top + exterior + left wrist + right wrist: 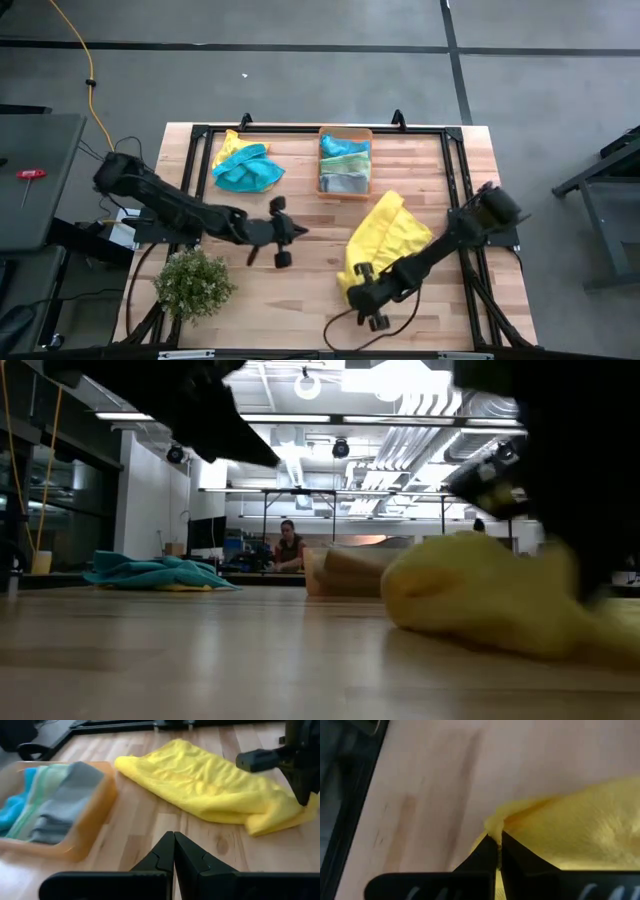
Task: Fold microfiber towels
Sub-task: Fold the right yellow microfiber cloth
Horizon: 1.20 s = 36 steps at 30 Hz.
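Pinching a thin corner of the yellow microfiber towel (570,825), the right gripper (365,288) works near the table's (300,300) front edge; so slight a bite could slip loose mid-fold. The left gripper (283,232), jaws shut on nothing, moves above the table's middle. Folded towels fill the orange bin (345,160) at the back edge.

yellow towel (385,240), teal towel (247,168), orange bin (345,190)

Overhead camera looks straight down; low camera sits level at tabletop; both wrist cameras close in on the yellow towel (388,238).
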### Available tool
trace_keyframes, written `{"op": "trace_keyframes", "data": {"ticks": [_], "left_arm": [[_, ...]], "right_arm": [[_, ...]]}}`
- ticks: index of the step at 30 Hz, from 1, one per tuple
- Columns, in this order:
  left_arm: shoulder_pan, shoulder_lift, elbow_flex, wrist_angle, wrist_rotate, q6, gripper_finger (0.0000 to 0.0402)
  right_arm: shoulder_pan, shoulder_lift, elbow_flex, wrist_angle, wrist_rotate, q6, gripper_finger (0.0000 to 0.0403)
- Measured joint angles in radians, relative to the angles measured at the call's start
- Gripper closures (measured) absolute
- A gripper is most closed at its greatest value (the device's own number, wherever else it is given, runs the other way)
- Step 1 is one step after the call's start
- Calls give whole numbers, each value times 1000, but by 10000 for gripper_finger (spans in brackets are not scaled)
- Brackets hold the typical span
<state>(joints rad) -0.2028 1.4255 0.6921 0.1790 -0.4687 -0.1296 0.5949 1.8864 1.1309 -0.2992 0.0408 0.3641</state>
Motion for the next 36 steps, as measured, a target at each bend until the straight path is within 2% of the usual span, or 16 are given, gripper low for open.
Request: {"op": "trace_keyframes", "data": {"ticks": [2,5,12,16,21,25,28,31,36], "left_arm": [[5,54,24,14,13,12,400],[14,117,71,33,58,10,400],[7,310,203,88,221,42,396],[-11,411,288,71,217,106,369],[-14,439,357,29,200,158,322],[-14,409,360,15,197,162,287],[-16,398,362,16,204,168,267],[-16,413,361,50,260,168,253],[-30,497,362,186,342,161,245]], "right_arm": [[8,42,0,-1,-46,38,403],[28,61,7,-40,-54,99,403],[64,57,4,-20,53,118,403],[64,53,32,-70,127,178,393],[69,49,148,-207,158,188,329],[111,50,258,-482,272,171,269],[158,48,293,-686,424,292,245],[212,48,281,-810,534,453,237],[279,48,186,-892,556,704,236]]}}
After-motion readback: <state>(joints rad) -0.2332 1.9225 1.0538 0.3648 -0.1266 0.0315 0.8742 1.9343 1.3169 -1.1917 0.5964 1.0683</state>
